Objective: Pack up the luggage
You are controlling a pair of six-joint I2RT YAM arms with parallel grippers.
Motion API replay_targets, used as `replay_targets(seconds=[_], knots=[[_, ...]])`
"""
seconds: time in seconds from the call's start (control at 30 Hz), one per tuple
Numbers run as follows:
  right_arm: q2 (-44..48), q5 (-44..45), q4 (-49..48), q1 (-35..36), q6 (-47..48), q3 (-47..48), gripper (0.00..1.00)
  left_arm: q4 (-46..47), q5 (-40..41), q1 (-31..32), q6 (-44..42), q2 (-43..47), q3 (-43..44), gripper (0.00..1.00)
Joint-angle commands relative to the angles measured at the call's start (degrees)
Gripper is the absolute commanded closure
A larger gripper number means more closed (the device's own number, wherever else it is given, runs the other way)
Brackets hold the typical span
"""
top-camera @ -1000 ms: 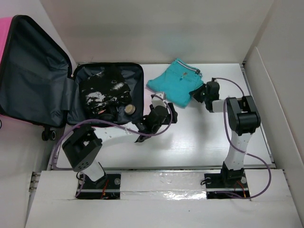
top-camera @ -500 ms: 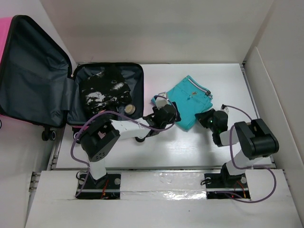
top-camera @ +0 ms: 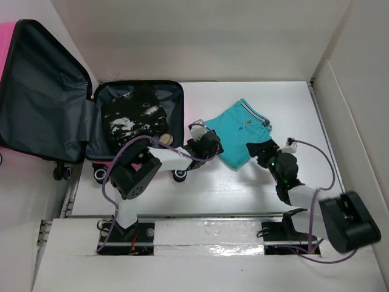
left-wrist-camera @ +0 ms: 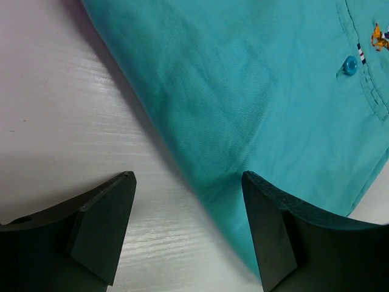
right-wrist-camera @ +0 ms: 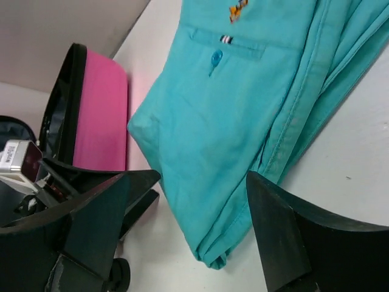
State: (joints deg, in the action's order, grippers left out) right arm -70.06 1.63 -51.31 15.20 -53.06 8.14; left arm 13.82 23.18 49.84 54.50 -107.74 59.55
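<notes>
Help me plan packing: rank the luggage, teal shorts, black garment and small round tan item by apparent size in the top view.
1. luggage, open
2. teal shorts and black garment: about alike, not ranked
3. small round tan item

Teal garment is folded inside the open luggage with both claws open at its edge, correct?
No. The teal garment lies on the table, right of the luggage, not inside it; the top external view shows this. The rest holds: the luggage is open, and the left claw and right claw are both open at the garment's edge.
</notes>
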Motion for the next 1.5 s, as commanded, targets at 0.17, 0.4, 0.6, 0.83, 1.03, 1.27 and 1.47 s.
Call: replay_targets(seconds=[0.17,0.4,0.6,0.83,1.03,1.27,1.47], knots=[[33.82,13.05,28.88,4.05,16.13,7.58,0.25,-6.79,0.91,-1.15,1.4,-7.29,9.6,0.32],[44.48,11.73,39.53,4.57,23.78,14.17,0.25,-6.89,-1.91,-1.68,0.52,-11.61,12.61,0.46],[47.38,9.54,41.46,4.57,25.98,14.97,0.25,2.42,-4.81,-3.7,-3.07,-9.24,9.18,0.9],[48.18,8.48,40.94,4.57,28.71,15.33,0.25,4.02,-9.02,-5.64,-13.97,-7.4,14.8,1.0],[47.21,8.83,40.67,4.57,29.85,14.27,0.25,1.48,-15.86,-9.06,-25.31,-0.37,20.59,1.0],[46.42,8.57,40.23,4.05,30.03,13.04,0.24,-12.4,-31.88,-21.27,-31.1,1.48,34.66,1.0],[47.65,5.5,41.73,1.77,30.03,13.3,0.23,-19.8,-30.65,-34.17,-34.81,10.24,30.57,1.0]])
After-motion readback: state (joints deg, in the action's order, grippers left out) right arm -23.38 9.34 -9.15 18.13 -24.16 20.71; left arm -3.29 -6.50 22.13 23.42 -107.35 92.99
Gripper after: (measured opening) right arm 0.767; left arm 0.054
